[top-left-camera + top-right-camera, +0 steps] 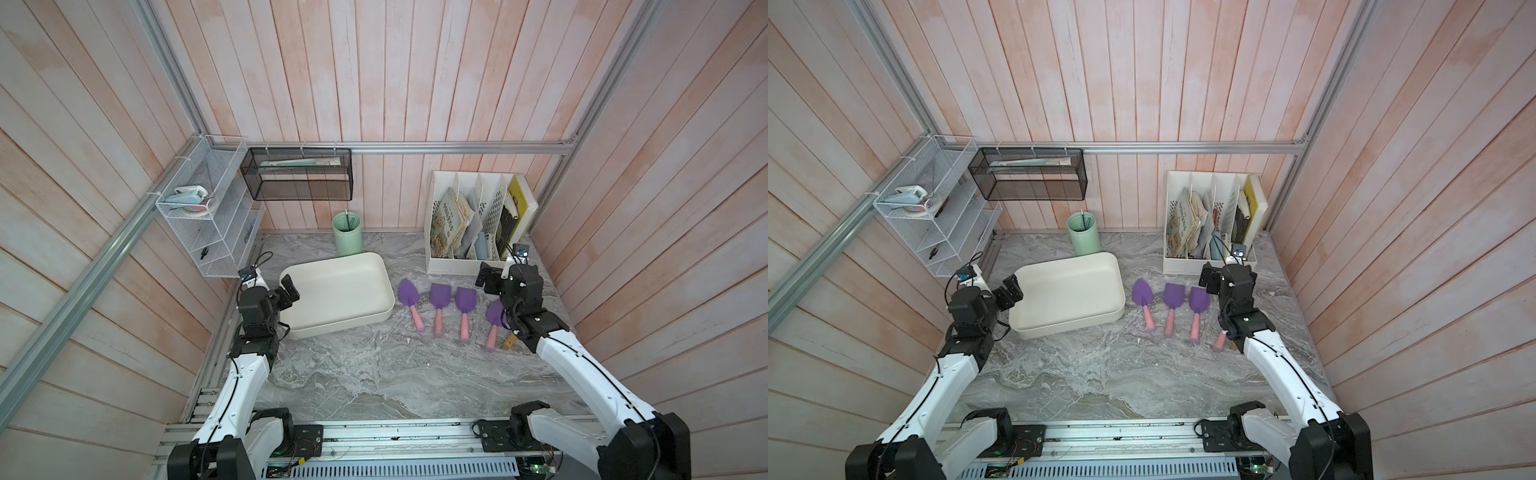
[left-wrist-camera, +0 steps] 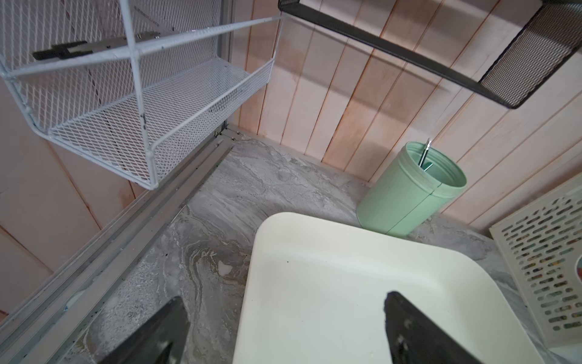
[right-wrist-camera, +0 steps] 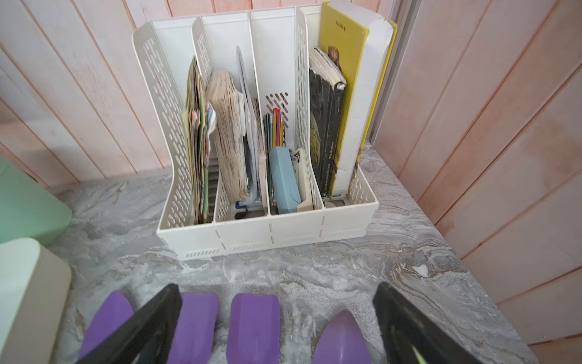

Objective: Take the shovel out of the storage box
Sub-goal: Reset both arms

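Closest in, the right gripper [image 3: 277, 286] hangs with its black fingers [image 3: 151, 324] spread wide and nothing between them. It is well above a row of four small shovels with purple plastic blades and pink handles [image 1: 439, 296], lying side by side on the grey marbled tabletop [image 1: 374, 374]. The outermost shovel [image 1: 494, 313] sits partly under that arm's wrist. All four lie outside the shallow cream-white plastic storage box [image 1: 349, 322], which rests just beside the row, toward the left arm. The left gripper [image 1: 291, 293] is likewise splayed and holding nothing, poised over the box's rim with one finger above the tub and one above the table. Behind the box stands a mint-green round cup [image 1: 348, 241] with a pen in it. Behind the shovels is a tall white slotted file rack [image 1: 457, 266] stuffed with books and papers. A black mesh basket [image 1: 299, 183] and a white wire shelf [image 1: 216, 232] hang on the walls. Lettering on the yellow book [image 3: 341, 47] and on a black spine beside it is too small to read
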Controlling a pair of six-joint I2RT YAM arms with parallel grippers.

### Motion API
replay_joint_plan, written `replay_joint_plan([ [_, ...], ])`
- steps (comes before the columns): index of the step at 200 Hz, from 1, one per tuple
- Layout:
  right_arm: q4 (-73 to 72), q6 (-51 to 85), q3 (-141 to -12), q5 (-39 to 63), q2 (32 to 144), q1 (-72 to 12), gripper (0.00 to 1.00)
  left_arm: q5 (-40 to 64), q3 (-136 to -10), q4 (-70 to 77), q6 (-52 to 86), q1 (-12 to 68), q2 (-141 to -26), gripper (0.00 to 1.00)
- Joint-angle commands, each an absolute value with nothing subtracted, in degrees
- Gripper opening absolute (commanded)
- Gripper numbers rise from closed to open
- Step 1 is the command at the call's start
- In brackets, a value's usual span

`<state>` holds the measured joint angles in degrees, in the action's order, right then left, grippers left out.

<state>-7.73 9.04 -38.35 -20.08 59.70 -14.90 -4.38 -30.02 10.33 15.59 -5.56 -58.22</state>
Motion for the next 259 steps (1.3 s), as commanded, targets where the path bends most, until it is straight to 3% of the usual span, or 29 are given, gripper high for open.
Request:
replay_joint_plan([
  [1, -27.18, 1.51, -29.60, -21.54, 55.98, -13.93, 0.98, -4.80, -25.41, 22.38, 10.92, -4.99, -59.69, 1.00],
  [32, -35.37, 1.84, -20.84, -21.42, 54.56, -11.21, 0.98, -7.23, -17.73, 38.01, 8.74, -3.36, -61.50, 1.00],
  [126, -60.70, 1.08, -8.33, -21.92, 68.58, -6.01, 0.98, -8.68, -9.02, 74.96, 2.27, -0.02, -83.91, 1.00],
  [158, -70.06, -0.02, -7.80, -19.84, 75.45, -4.36, 0.98, -9.34, -10.13, 79.21, 1.00, 0.82, -90.35, 1.00],
  [215, -83.57, 0.00, -9.99, -14.28, 90.97, -2.36, 0.98, -6.98, -13.23, 72.19, 0.42, 0.92, -89.64, 1.00],
  [259, -77.85, 2.41, -11.67, -10.48, 89.54, 0.12, 0.98, -3.78, -15.21, 68.05, 1.49, -0.62, -89.60, 1.00],
])
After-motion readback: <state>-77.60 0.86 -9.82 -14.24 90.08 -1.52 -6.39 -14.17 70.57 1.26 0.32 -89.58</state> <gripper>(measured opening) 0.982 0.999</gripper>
